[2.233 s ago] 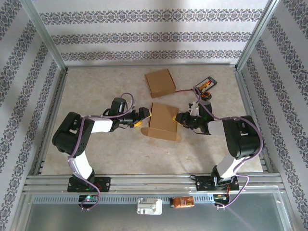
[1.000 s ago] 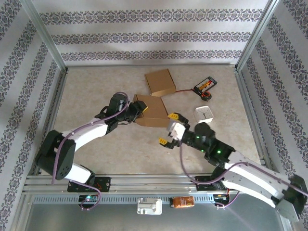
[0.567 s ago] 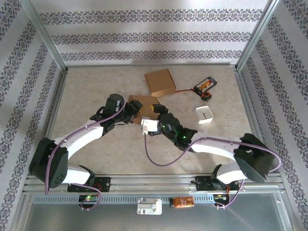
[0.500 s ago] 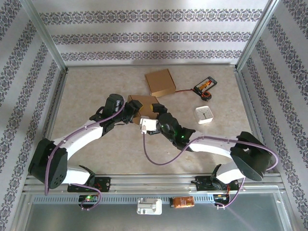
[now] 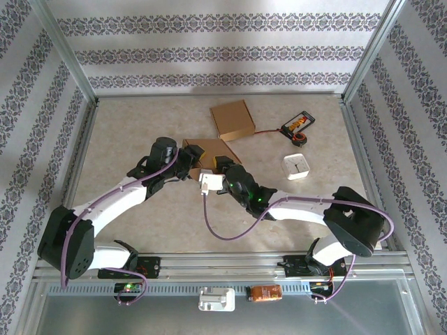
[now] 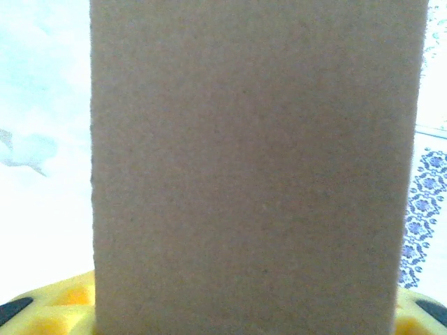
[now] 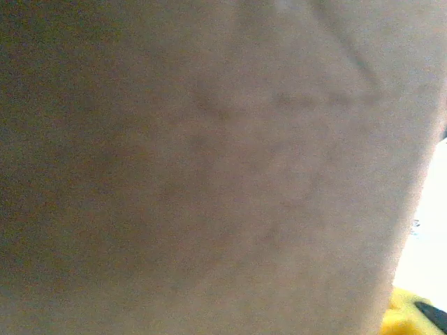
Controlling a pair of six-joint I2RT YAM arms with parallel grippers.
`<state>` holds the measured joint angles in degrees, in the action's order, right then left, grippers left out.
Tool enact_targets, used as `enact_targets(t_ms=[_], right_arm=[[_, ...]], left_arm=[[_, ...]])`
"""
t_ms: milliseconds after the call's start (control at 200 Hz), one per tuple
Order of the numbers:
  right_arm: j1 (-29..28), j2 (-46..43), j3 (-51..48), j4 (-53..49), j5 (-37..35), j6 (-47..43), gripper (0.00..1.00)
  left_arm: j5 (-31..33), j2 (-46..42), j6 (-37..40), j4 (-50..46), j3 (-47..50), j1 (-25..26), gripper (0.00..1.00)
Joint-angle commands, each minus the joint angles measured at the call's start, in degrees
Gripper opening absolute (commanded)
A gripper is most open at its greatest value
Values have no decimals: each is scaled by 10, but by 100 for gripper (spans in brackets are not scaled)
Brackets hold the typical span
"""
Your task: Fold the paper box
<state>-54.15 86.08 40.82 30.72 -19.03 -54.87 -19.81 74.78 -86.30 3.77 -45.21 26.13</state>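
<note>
The brown paper box (image 5: 209, 148) is held up well above the table near the middle. My left gripper (image 5: 190, 166) comes at it from the left and is shut on its left edge. In the left wrist view the cardboard (image 6: 251, 167) stands between the yellow fingers (image 6: 63, 307). My right gripper (image 5: 222, 166) is at the box's near right side. In the right wrist view, cardboard (image 7: 209, 167) sits right against the lens with one yellow finger (image 7: 408, 314) at the corner. Whether those jaws clamp the box is hidden.
A second brown box (image 5: 232, 119) lies flat behind the held one. A black and orange device (image 5: 296, 126) with a cord is at the back right. A white square object (image 5: 295, 166) sits to the right. Metal frame posts (image 5: 70, 63) and patterned walls bound the table.
My right arm has moved away from the box and come back to it, and its jaws are wider apart than at first. The left gripper has closed on the box and lifted it, shifting it slightly left.
</note>
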Motion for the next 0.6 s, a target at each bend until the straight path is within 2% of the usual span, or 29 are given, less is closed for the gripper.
enact_targets(t_ms=[0, 165, 320, 390, 485, 545, 595], right_arm=[[7, -32, -9, -16, 5, 14, 37], [20, -70, -20, -51, 30, 25, 32], [66, -142, -14, -141, 113, 88, 29], [106, -170, 14, -246, 197, 120, 29], [156, -188, 69, -384, 299, 131, 29], [174, -182, 141, -528, 357, 107, 29], [174, -166, 212, -648, 372, 85, 30]], left_arm=[[10, -20, -19, -1, 2, -7, 49], [7, -22, -12, 20, 1, -9, 66], [70, -62, 102, -42, -37, -8, 87], [120, -93, 180, -85, -62, -9, 100], [188, -135, 298, -129, -93, -10, 100], [214, -165, 409, -147, -110, -10, 100], [227, -185, 496, -173, -123, -9, 100]])
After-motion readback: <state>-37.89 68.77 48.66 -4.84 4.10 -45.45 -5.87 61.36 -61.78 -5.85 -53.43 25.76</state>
